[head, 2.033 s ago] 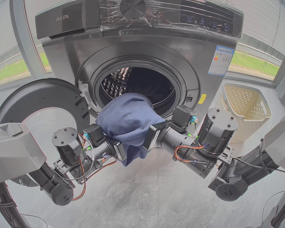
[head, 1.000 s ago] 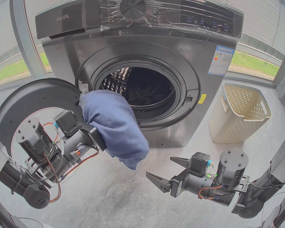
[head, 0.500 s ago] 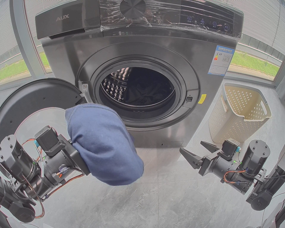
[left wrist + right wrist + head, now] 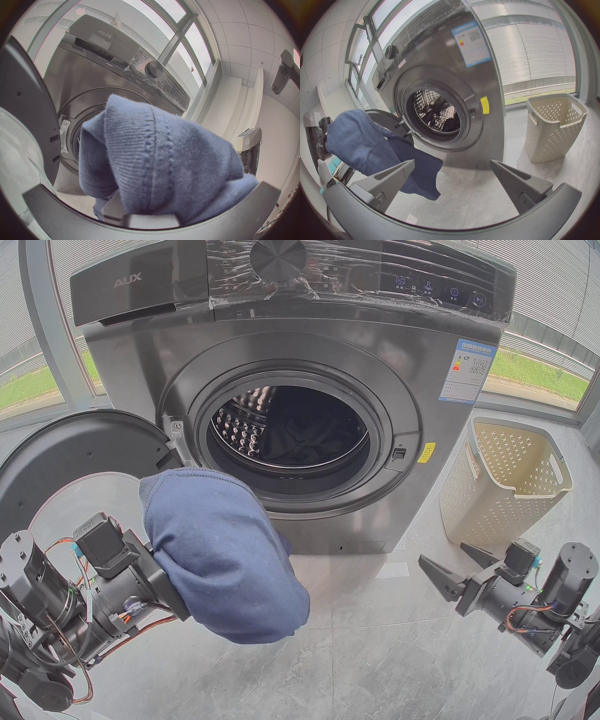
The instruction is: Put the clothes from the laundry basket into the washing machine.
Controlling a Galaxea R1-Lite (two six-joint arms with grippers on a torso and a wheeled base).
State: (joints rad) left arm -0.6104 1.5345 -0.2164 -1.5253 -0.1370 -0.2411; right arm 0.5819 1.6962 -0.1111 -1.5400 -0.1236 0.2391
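Fingers (image 4: 518, 184) of right gripper (image 4: 452, 161) spread wide, empty, near laundry basket (image 4: 494, 502); left gripper (image 4: 140, 217) closed on blue garment (image 4: 225, 559) draped over it, before open washing machine (image 4: 387, 359).

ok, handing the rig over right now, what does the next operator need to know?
Left gripper: shut on the blue garment, held in front of the open door, below and left of the drum opening, not yet inside.
Right gripper: open, empty, low over the floor near the laundry basket.
Done: dark clothing lies in the washing machine; no clothes show in the laundry basket.
Left: put the blue garment in the drum.
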